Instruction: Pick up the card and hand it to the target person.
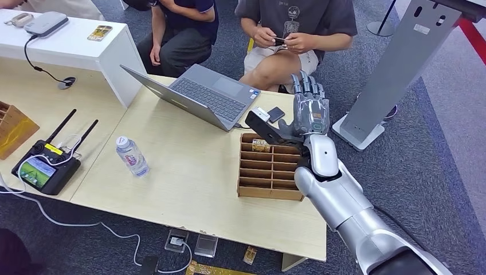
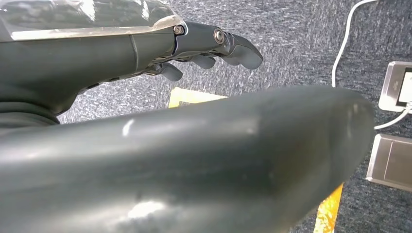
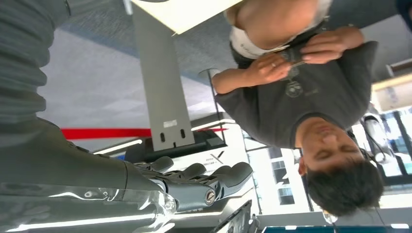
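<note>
While empty and open above it, right hand [image 1: 310, 109] over wooden divider box [image 1: 271, 167], card [image 1: 261, 145] in back slot.

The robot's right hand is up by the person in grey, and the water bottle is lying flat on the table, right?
Not quite. In the head view the water bottle stands upright on the table, not flat. The rest holds: the right hand is raised near the person in grey.
</note>
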Available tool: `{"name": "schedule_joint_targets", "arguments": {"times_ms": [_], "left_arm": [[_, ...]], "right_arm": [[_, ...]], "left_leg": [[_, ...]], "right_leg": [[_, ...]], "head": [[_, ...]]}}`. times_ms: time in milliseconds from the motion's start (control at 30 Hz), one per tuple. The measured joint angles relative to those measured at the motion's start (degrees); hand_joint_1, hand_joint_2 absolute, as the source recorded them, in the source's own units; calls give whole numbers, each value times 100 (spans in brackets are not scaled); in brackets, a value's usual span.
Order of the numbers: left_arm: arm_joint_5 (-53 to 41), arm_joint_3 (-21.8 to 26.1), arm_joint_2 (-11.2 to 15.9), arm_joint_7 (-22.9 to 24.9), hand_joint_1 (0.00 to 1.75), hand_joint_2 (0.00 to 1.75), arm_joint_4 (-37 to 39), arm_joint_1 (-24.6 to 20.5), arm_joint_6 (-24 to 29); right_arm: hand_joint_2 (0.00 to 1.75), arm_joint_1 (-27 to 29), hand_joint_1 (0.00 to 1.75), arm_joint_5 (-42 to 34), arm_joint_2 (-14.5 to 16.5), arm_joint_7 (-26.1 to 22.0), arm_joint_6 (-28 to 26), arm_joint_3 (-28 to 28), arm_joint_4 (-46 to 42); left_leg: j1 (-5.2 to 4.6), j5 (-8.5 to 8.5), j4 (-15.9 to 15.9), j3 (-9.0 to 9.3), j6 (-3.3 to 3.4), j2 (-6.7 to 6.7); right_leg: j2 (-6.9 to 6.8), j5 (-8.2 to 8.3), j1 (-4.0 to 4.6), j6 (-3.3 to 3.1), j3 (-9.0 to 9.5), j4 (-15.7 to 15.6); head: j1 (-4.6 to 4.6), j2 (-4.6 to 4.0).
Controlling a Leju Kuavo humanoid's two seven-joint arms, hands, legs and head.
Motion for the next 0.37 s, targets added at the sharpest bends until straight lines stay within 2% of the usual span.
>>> {"name": "schedule_joint_targets", "arguments": {"times_ms": [133, 367], "left_arm": [[15, 11, 0, 7, 0, 0, 0, 2, 71], [52, 47, 0, 13, 0, 0, 0, 6, 162]], "right_arm": [[175, 192, 0, -549, -7, -329, -448, -19, -84], [175, 648, 0, -2218, -26, -1276, -1050, -173, -371]], "left_leg": [[0, 0, 0, 1, 0, 0], [0, 0, 0, 3, 0, 1]], "right_leg": [[0, 0, 0, 0, 0, 0], [1, 0, 0, 0, 0, 0]], "head": [[0, 0], [0, 0]]}}
